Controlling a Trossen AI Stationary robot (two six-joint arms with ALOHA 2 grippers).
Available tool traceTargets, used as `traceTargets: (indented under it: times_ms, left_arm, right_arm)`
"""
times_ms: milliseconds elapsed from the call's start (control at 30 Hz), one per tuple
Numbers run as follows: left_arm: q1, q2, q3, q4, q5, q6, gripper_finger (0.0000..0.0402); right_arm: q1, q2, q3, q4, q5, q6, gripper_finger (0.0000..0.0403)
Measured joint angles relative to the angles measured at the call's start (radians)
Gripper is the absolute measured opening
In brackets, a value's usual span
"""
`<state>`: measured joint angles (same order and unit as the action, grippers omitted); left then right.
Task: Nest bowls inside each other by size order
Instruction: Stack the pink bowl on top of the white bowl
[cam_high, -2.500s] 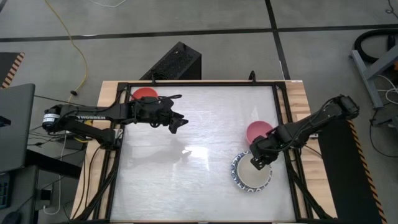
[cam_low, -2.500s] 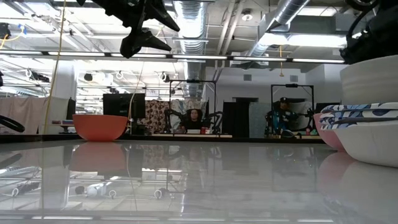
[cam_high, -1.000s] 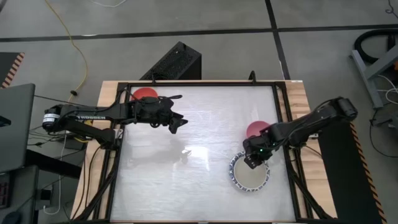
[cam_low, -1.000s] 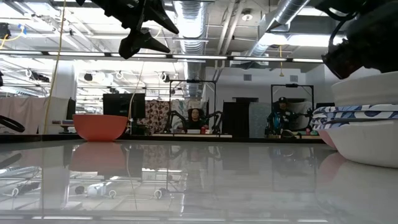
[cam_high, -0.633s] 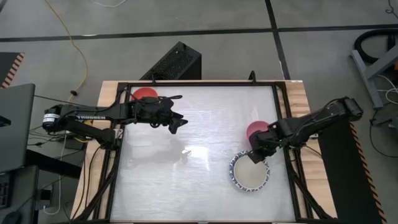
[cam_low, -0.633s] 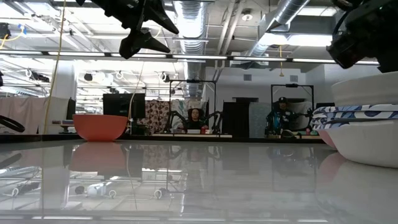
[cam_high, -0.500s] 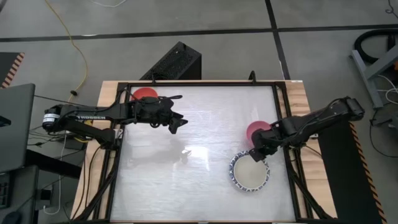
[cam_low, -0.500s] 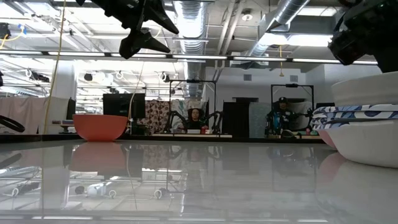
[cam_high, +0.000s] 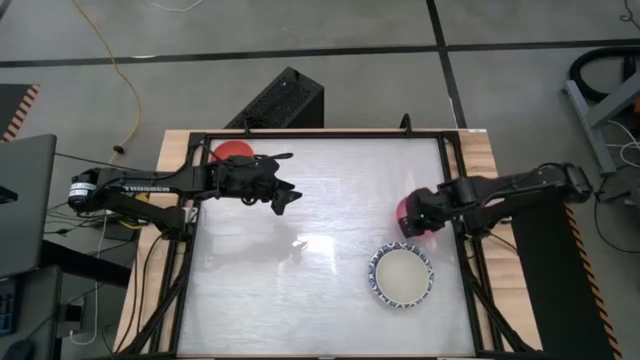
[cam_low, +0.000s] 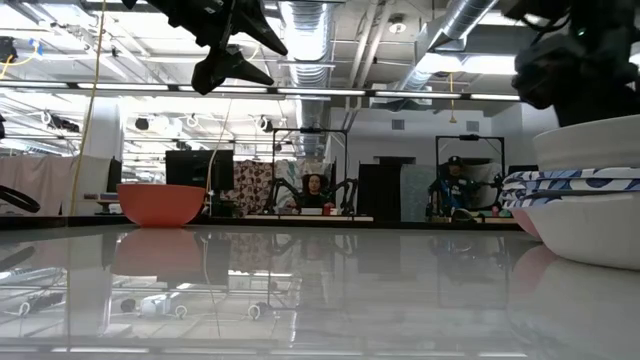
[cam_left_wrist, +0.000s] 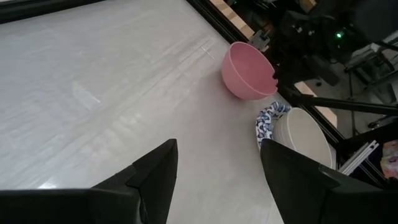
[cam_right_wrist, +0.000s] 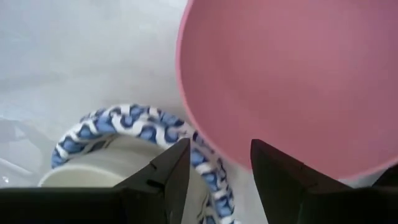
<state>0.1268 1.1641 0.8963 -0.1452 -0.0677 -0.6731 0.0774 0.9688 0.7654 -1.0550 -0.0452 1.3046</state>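
A pink bowl (cam_high: 404, 206) stands on its base at the right of the table. Just nearer sits a stack of blue-rimmed bowls (cam_high: 378, 283) with a cream bowl (cam_high: 402, 277) nested on top. A red bowl (cam_high: 233, 152) stands at the far left corner. My right gripper (cam_high: 413, 224) is open over the pink bowl's (cam_right_wrist: 292, 74) near rim, one finger inside the rim line and one outside; no touch shows. My left gripper (cam_high: 284, 199) hangs open above the table's left half, high in the low view (cam_low: 225, 55).
A black frame (cam_high: 460, 200) runs around the white tabletop. The middle and near left of the table are bare surface (cam_high: 300, 290). Beyond the far edge stands a black box (cam_high: 280, 100), and people sit in the room behind (cam_low: 313, 190).
My right gripper has moved from over the stack's far rim toward the table's far edge, and now hangs over the pink bowl's near rim. The cream bowl stays nested in the stack.
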Motion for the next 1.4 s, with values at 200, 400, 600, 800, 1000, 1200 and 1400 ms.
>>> traceTargets:
  times_ms: [200, 400, 600, 800, 1000, 1200, 1400]
  left_arm:
    - [0.000, 0.000, 0.000, 0.000, 0.000, 0.000, 0.0219]
    - [0.000, 0.000, 0.000, 0.000, 0.000, 0.000, 0.0219]
    - [0.000, 0.000, 0.000, 0.000, -0.004, 0.000, 0.0219]
    - [0.000, 0.000, 0.000, 0.000, -0.009, 0.001, 0.0219]
    - [0.000, 0.000, 0.000, 0.000, -0.022, 0.012, 0.0219]
    - [0.000, 0.000, 0.000, 0.000, -0.023, 0.019, 0.0219]
    - [0.000, 0.000, 0.000, -0.008, -0.023, 0.019, 0.0219]
  right_arm:
    - [-0.139, -0.001, 0.000, -0.013, 0.011, -0.145, 0.0191]
    - [-0.266, 0.000, 0.000, -0.029, 0.063, -0.213, 0.0191]
    - [-0.362, 0.000, 0.000, -0.129, 0.139, -0.244, 0.0191]
    - [-0.428, 0.000, 0.000, -0.211, 0.189, -0.295, 0.0191]
    - [-0.456, 0.001, 0.000, -0.245, 0.220, -0.318, 0.0191]
    - [-0.461, 0.002, 0.000, -0.243, 0.256, -0.320, 0.0191]
    - [-0.461, 0.041, 0.000, -0.242, 0.285, -0.345, 0.0191]
